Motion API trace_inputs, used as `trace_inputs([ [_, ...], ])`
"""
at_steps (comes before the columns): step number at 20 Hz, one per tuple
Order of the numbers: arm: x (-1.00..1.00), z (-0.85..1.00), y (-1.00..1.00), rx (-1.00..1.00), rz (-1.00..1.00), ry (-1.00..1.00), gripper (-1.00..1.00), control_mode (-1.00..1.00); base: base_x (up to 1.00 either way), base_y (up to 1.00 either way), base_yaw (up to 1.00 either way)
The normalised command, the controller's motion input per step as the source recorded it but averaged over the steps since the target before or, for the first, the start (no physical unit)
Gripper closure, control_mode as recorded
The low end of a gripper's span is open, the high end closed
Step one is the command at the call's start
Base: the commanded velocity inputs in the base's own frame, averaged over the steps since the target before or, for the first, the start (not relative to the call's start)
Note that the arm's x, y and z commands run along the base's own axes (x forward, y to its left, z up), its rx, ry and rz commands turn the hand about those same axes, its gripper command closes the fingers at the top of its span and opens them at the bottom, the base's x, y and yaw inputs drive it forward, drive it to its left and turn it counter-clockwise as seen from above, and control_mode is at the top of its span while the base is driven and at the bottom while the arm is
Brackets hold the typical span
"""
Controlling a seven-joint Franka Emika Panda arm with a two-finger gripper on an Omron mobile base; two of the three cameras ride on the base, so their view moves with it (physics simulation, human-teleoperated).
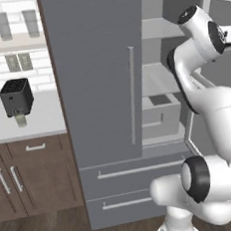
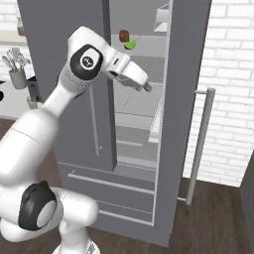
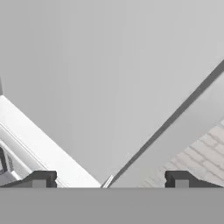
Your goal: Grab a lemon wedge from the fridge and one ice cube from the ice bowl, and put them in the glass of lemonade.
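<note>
The grey fridge (image 1: 99, 79) has its left door shut and its right door (image 2: 186, 99) swung open. On an upper shelf inside lies the yellowish-green lemon wedge (image 2: 131, 44), beside a small round brown item (image 2: 124, 35). My gripper (image 2: 147, 88) is at the inner side of the open right door, below and a little right of the wedge, apart from it. In the hand view its fingertips (image 3: 41, 179) stand wide apart with nothing between them; the gripper (image 3: 110, 180) is open. The glass of lemonade (image 1: 21, 120) stands on the counter in front of the toaster. The ice bowl and ice cube are out of view.
A black toaster (image 1: 16, 97) sits on the white counter left of the fridge. Two tall clear glasses (image 1: 3, 26) stand on a wall shelf. A white bin (image 1: 160, 114) sits low inside the fridge. A white brick wall (image 2: 228, 74) lies behind the open door.
</note>
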Motion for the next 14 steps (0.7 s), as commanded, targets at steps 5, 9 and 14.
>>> trace_inputs([
  [5,0.00,0.05,1.00,0.03,0.22,-0.04,-1.00,-1.00,0.00,0.00,0.00],
  [9,0.00,-0.21,1.00,0.19,0.52,-0.03,-1.00,-1.00,0.00,0.00,0.00],
  [14,0.00,-0.45,0.94,0.21,0.71,0.00,-1.00,-1.00,0.00,0.00,0.00],
])
